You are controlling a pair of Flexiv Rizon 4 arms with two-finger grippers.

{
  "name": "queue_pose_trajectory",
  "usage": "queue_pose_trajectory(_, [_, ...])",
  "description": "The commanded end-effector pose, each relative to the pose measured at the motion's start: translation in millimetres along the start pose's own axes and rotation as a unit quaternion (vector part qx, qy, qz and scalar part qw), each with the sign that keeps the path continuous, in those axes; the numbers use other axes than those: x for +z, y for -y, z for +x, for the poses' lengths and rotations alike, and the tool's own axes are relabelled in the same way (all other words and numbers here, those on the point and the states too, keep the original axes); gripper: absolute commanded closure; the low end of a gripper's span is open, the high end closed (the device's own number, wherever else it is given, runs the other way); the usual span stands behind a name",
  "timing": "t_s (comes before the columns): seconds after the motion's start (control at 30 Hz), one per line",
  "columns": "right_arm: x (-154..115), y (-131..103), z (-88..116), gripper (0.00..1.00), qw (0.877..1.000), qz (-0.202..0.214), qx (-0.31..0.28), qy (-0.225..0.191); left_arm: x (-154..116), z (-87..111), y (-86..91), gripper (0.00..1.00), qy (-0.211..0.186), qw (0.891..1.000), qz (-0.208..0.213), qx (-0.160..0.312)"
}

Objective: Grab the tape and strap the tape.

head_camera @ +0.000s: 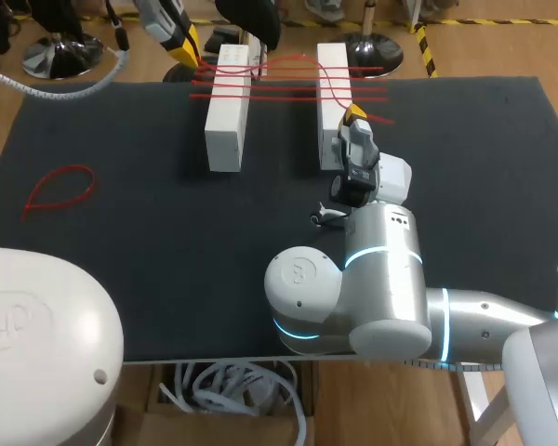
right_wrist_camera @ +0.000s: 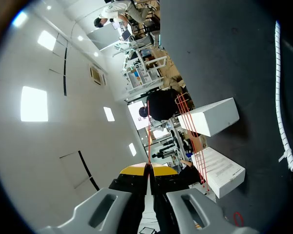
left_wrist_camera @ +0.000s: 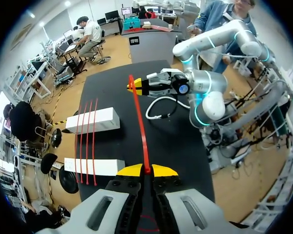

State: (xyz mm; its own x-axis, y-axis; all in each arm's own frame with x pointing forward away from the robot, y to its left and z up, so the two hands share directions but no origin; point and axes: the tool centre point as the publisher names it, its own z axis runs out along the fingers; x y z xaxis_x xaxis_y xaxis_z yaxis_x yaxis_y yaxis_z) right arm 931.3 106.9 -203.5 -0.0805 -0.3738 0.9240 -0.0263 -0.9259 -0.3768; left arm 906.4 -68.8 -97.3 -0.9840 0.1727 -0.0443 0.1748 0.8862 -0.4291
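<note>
Stretching from left gripper (left_wrist_camera: 146, 170) to right gripper (right_wrist_camera: 148, 168), red tape (left_wrist_camera: 140, 122), both clenched on it, other strands crossing two white blocks (head_camera: 228, 130).

Black table (head_camera: 149, 269) bears two white blocks (head_camera: 227, 125); a red loop (head_camera: 67, 168).

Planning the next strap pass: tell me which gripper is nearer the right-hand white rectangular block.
Right. The right gripper hangs beside the right-hand white rectangular block, shut on the red tape; the left gripper is past the far end of the other white block.
</note>
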Motion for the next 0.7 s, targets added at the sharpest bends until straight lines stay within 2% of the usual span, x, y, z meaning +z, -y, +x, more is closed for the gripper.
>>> queue_pose_trajectory(0.03, [0.3,0.5,2.2,1.0,1.0,-0.001,-0.001,0.003,-0.6,-0.3,0.3,1.0,-0.001,1.0,-0.002,0.0])
queue_pose_trajectory(0.33, [0.3,0.5,2.2,1.0,1.0,-0.001,-0.001,0.003,-0.6,-0.3,0.3,1.0,-0.001,1.0,-0.002,0.0])
queue_pose_trajectory(0.4, [-2.4,-1.4,5.4,1.0,1.0,-0.017,-0.02,-0.002,-0.6,-0.3,0.3,1.0,-0.001,1.0,-0.002,0.0])
queue_pose_trajectory(0.57, [-8.4,-5.5,20.4,1.0,0.992,-0.029,-0.123,-0.001,-0.6,-0.3,0.3,1.0,-0.001,1.0,-0.002,0.0])
queue_pose_trajectory(0.7, [-16.8,-11.3,32.2,1.0,0.976,-0.032,-0.214,0.013,-0.6,-0.3,0.3,1.0,-0.001,1.0,-0.002,0.0])
